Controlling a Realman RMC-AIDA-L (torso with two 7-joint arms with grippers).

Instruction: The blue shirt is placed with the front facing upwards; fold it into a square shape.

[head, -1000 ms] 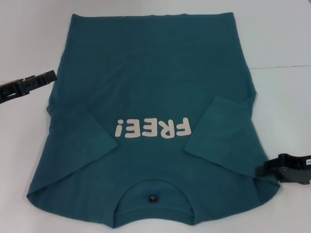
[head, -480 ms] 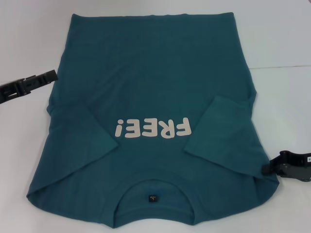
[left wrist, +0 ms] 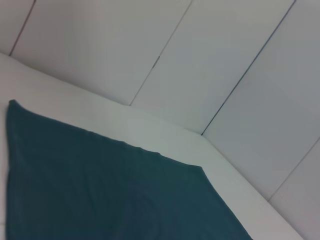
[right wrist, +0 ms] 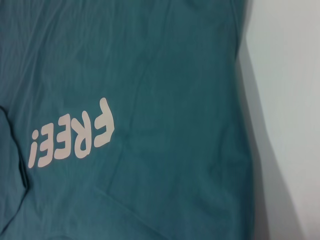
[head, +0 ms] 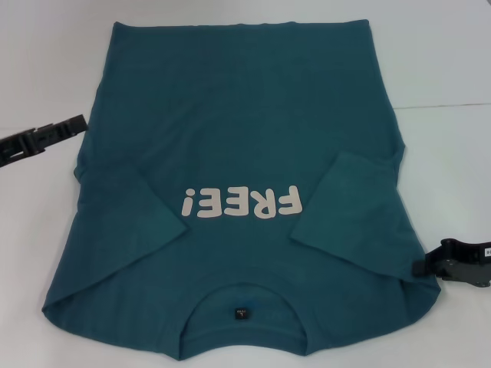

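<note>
The shirt [head: 238, 146] lies flat, print up, collar nearest the robot and both sleeves folded in, ready for the body folds. The right gripper [head: 453, 264] sits at its near right edge and the left gripper [head: 42, 136] beside its left edge; the left is empty, though I cannot tell whether it is open, nor can I tell the right one's grip. Bare table [head: 445, 138] flanks both sides, and the hem is far.

surface: white table [head: 445, 61] | on it: blue shirt [head: 238, 130], spread flat, front up

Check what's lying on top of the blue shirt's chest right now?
Both sleeves are folded inward onto the blue shirt, flanking the FREE! print, which stays uncovered. Only the right end effector touches the shirt, at its near right edge. The table beneath shows around the shirt.
</note>
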